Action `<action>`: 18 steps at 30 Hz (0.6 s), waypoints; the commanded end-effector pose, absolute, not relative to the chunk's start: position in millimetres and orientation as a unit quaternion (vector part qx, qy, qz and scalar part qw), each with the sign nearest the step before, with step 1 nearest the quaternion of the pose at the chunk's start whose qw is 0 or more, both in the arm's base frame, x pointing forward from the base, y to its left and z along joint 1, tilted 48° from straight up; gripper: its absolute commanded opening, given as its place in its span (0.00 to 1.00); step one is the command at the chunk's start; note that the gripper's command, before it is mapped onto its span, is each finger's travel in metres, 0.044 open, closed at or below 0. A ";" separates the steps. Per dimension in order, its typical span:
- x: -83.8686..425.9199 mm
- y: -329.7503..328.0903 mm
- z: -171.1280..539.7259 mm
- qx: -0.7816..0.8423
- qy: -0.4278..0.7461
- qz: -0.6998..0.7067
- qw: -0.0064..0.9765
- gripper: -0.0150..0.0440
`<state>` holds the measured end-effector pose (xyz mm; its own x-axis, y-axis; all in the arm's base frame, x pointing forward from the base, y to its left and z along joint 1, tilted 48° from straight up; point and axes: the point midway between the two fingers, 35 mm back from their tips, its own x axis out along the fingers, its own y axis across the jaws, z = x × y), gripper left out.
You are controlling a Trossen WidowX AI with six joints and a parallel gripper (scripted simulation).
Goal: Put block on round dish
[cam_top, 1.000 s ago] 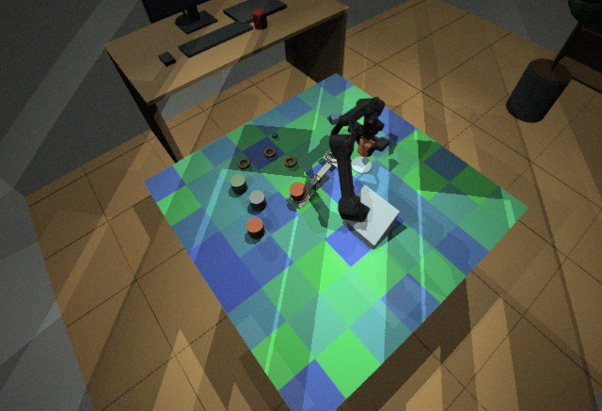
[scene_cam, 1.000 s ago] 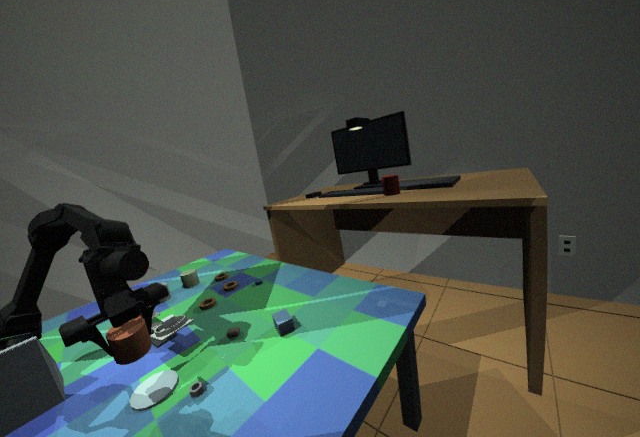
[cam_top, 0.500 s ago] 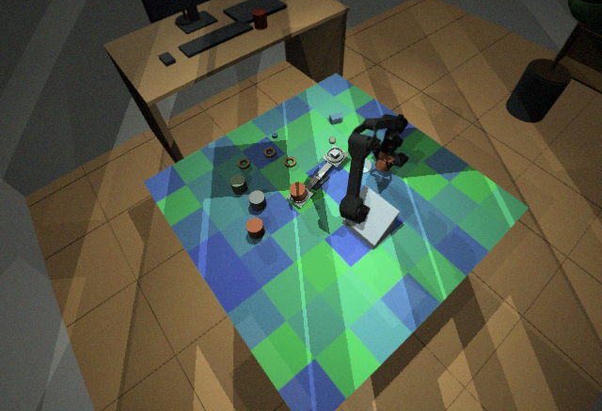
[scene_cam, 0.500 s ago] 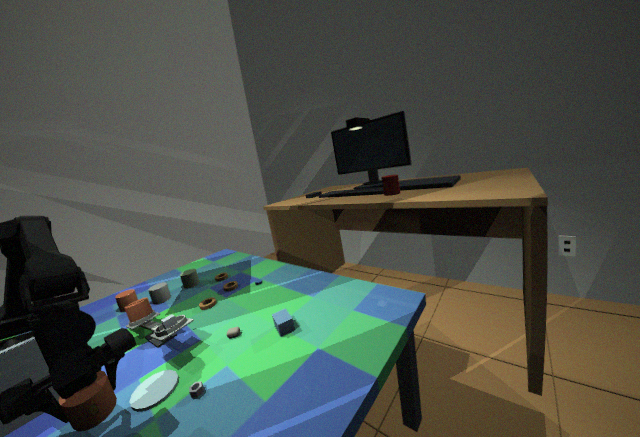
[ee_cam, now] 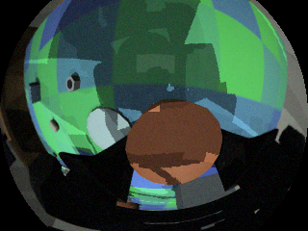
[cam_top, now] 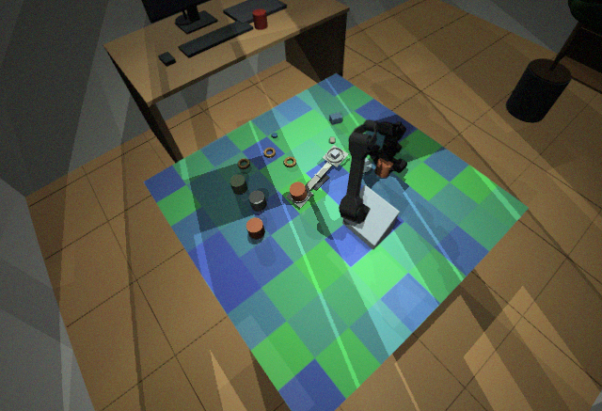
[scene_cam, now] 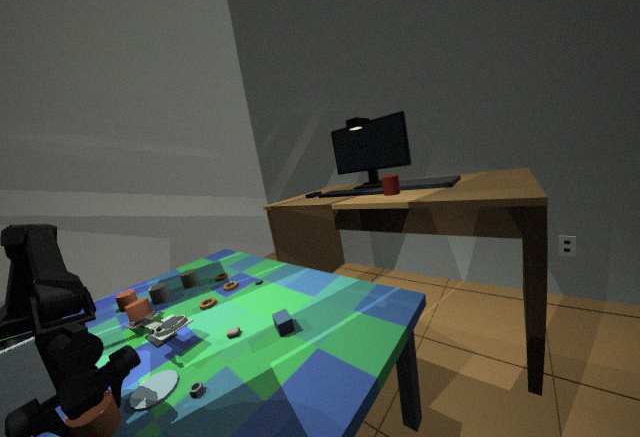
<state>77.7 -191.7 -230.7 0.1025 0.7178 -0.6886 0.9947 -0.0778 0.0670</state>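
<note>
My gripper [cam_top: 384,165] [scene_cam: 93,411] [ee_cam: 169,130] is shut on an orange-brown cup [cam_top: 383,168] [scene_cam: 99,419] [ee_cam: 173,137], held above the table beside the round pale dish [cam_top: 368,166] [scene_cam: 155,389] [ee_cam: 102,126]. The dish is partly hidden by the arm in the top view. The balance beam [cam_top: 321,175] runs between two square pans. The other orange cup [cam_top: 297,191] [scene_cam: 138,310] stands on one end. A small light grey block [cam_top: 335,153] sits uncovered on the opposite end. The dish holds nothing that I can see.
Another orange cup [cam_top: 255,228], a grey cylinder [cam_top: 257,199] and an olive cylinder [cam_top: 238,183] stand beyond the balance, near several rings. A blue block [cam_top: 336,118] [scene_cam: 283,321], a pebble [cam_top: 332,140] [scene_cam: 233,332] and a nut [scene_cam: 196,389] [ee_cam: 73,83] lie about.
</note>
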 end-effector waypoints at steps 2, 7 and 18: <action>79.4 -188.6 -235.3 0.691 0.618 -0.253 0.276 0.25; 80.4 -182.6 -241.1 0.691 0.618 -0.253 0.276 0.25; 80.0 -182.5 -241.2 0.689 0.620 -0.253 0.278 0.57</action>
<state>79.9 -181.6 -241.4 0.1035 0.7153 -0.6912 0.9946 -0.0783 0.0680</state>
